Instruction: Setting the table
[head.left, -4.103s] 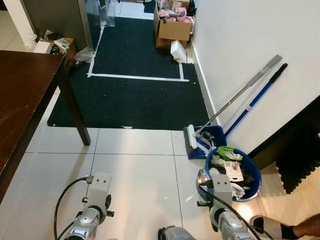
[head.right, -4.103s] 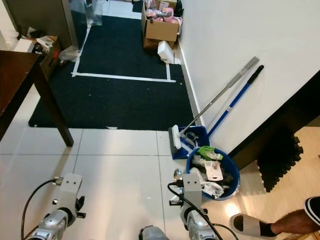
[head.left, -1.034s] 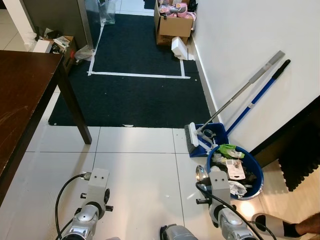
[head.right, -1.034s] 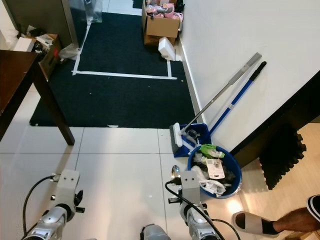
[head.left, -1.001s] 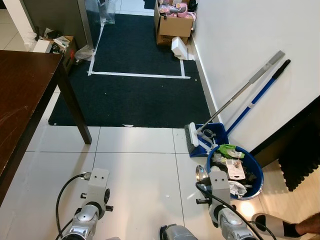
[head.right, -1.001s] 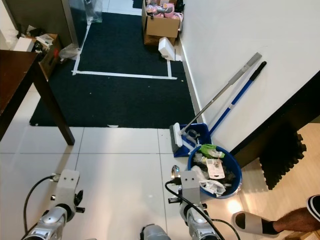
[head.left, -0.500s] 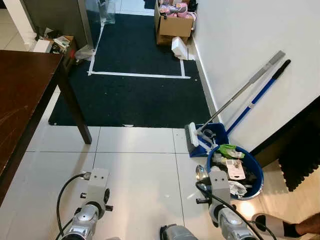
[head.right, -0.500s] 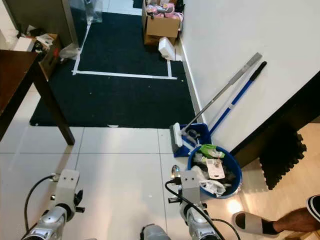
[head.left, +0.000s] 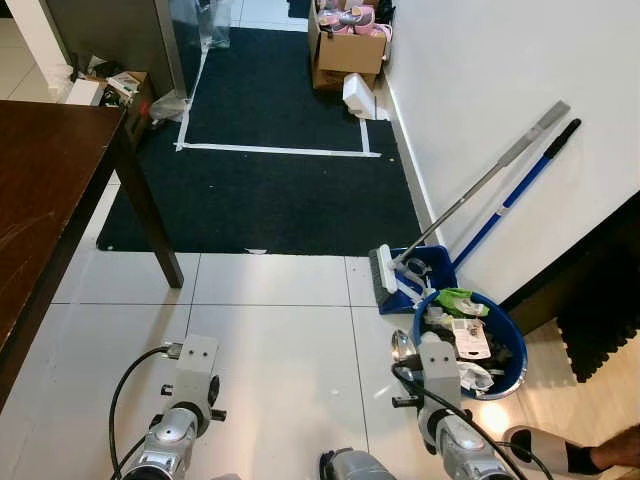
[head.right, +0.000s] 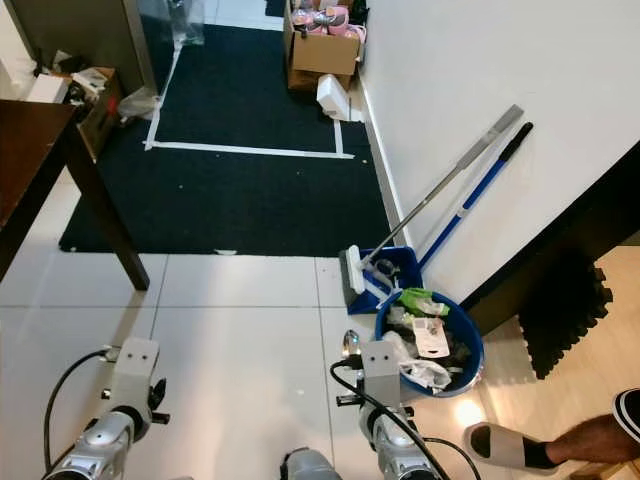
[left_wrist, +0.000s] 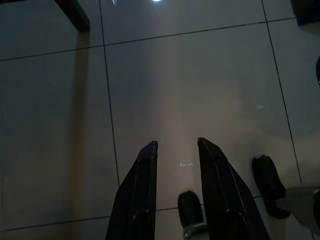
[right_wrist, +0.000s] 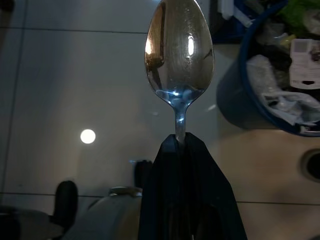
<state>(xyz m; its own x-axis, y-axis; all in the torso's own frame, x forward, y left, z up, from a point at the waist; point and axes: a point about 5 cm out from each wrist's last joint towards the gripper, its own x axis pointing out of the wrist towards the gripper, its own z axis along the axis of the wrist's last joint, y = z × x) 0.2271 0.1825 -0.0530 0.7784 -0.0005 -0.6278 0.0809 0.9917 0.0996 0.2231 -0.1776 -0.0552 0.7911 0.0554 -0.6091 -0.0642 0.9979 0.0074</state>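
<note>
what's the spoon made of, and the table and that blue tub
Spoon, clamped in the right gripper: polished metal, likely steel, mirror reflections in its bowl. Table: dark brown wood or veneer, faint grain and scuffs, semi-gloss. Blue tub: probably plastic, smooth uniform colour.

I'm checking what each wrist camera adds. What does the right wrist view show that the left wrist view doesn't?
Right wrist view: the right gripper shut on a spoon by its handle, bowl pointing outward, with the blue bin of rubbish beside it. Left wrist view: the left gripper with its fingers slightly apart and nothing between them, and the foot of a dark table leg. Both: the pale tiled floor below.
</note>
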